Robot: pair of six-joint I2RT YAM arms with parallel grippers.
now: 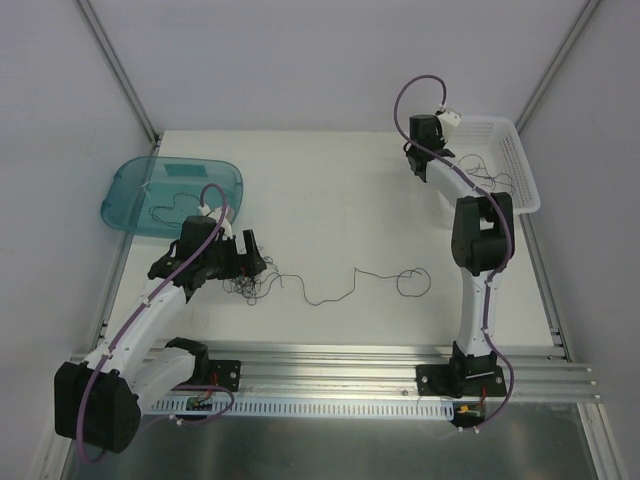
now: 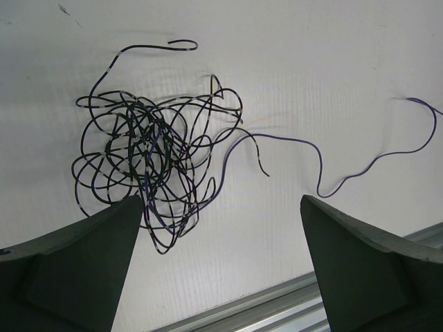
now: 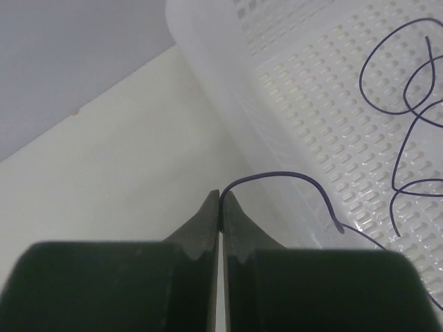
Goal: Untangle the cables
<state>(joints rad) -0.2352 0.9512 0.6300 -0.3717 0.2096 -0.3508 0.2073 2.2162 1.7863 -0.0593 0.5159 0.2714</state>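
The left gripper (image 2: 220, 200) hung wide open and empty just above the table (image 1: 330, 200). The tangle (image 2: 149, 159), a knot of thin dark cables, lay directly ahead of it. In the left wrist view the knot sat off-centre, nearer the finger on the picture's left than the other one.

From the knot 1 loose strand (image 1: 340, 295) ran out along the table toward the right arm's side, ending in a small loop (image 1: 412, 283). Its long axis lay roughly left to right across the table. The left arm was clearly the nearer one to the knot.

The right gripper (image 3: 220, 197) was well away, at the rim of the white basket (image 3: 291, 104). Its fingers were pressed together and appeared to pinch the end of 1 purple cable (image 3: 277, 174) that arched over the rim into the basket, where more loops lay. Another cable (image 1: 170, 212) rested in the teal tray (image 1: 125, 190).

My judgement is that any pick from the knot would need the left gripper shifted toward it first.
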